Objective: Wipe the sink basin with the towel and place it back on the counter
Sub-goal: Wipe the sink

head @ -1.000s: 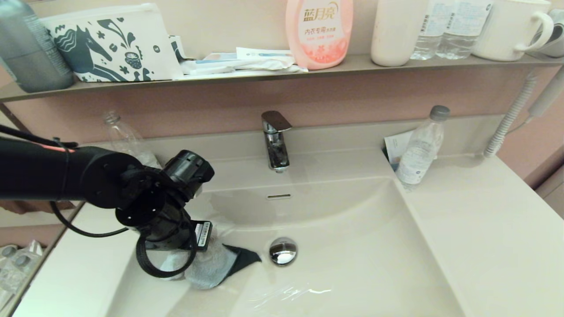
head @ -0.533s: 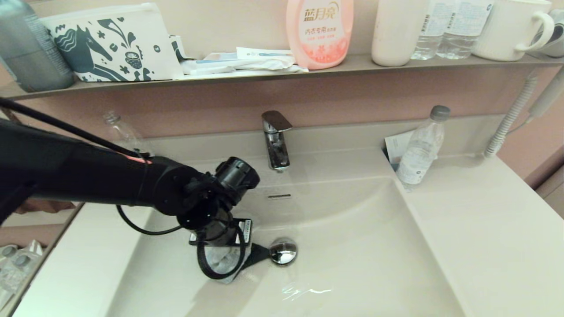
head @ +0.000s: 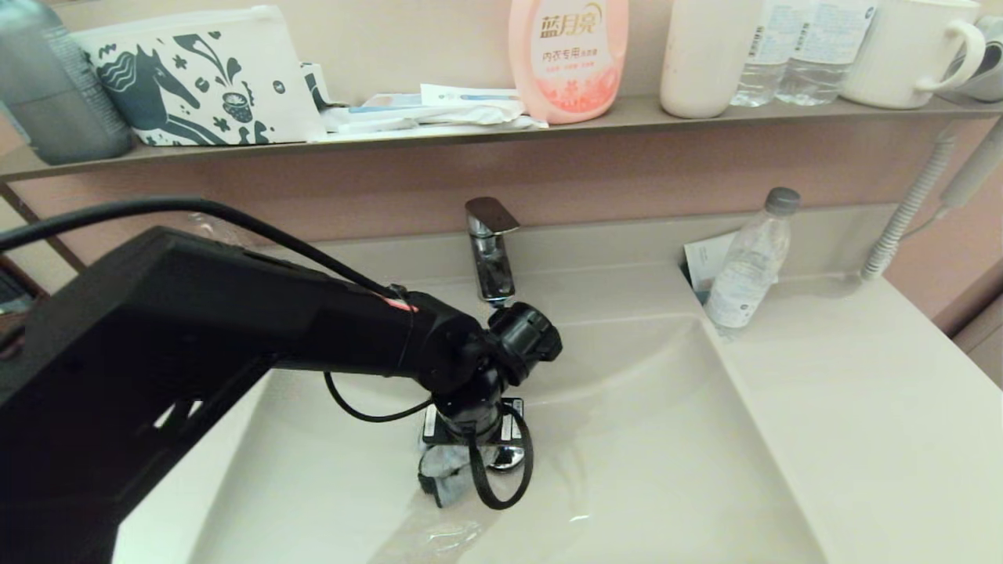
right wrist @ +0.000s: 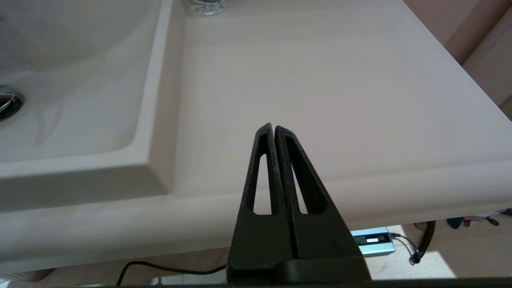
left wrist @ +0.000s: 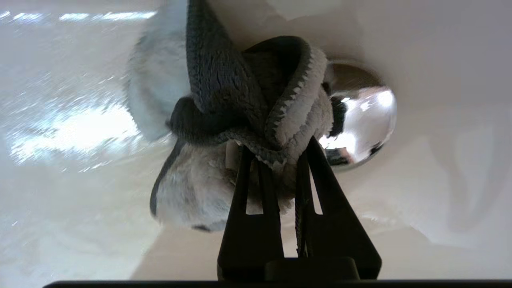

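step: wiping in hand | left gripper (left wrist: 276, 154) clamped on the towel (left wrist: 224, 120), pressed to the sink basin (head: 666, 470) floor against drain plug (left wrist: 360, 120) | right gripper (right wrist: 274, 128) closed, parked near counter (right wrist: 320, 80) front edge | next: remaining basin to be swept, towel then returned to counter

Left gripper (head: 464, 462) dragged towel (head: 440, 479) rightward across sink basin (head: 666, 439) to drain plug (head: 505, 460).

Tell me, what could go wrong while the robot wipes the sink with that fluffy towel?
Two things might. The left gripper pinches only a bunched fold of the towel, so the cloth could slip free as it drags over the wet sink basin. The towel also sits against the chrome drain plug, so it may snag there. The right gripper hangs shut over the counter, too far off to help.
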Available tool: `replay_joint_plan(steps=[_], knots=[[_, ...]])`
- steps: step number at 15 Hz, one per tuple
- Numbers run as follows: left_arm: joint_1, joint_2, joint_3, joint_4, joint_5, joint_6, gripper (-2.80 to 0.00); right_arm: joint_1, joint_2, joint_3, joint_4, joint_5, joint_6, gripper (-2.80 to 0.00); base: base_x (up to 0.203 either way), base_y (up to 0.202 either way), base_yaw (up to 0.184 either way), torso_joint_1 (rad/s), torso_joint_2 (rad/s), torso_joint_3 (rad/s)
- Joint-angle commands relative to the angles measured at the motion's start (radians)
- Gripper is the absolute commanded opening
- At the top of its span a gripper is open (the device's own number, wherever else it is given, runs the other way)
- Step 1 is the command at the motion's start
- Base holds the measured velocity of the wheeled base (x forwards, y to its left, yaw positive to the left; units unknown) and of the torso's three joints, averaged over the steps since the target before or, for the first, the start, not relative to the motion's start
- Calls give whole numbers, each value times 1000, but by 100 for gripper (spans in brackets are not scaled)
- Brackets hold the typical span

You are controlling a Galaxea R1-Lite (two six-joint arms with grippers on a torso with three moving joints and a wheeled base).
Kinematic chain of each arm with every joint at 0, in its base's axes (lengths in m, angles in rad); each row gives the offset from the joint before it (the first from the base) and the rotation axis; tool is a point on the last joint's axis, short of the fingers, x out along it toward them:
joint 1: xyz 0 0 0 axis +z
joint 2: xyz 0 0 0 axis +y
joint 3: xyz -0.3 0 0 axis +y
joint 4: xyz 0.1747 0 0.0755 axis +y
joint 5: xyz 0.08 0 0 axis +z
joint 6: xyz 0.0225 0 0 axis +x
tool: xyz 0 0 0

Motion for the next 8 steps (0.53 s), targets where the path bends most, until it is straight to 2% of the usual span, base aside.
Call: replay_joint_plan(steps=[1,4,8], knots=[[-21,69,-55,3,7,-4,-280,0,1,0,1,0,0,-280,0,0,0,0,0,0],[-53,127,-133,21,22,-4,-280,0,1,0,0,0,0,-280,0,0,0,0,0,0],[-97,172,-312,138,31,-7,-280,0,1,0,0,0,0,-280,0,0,0,0,0,0]])
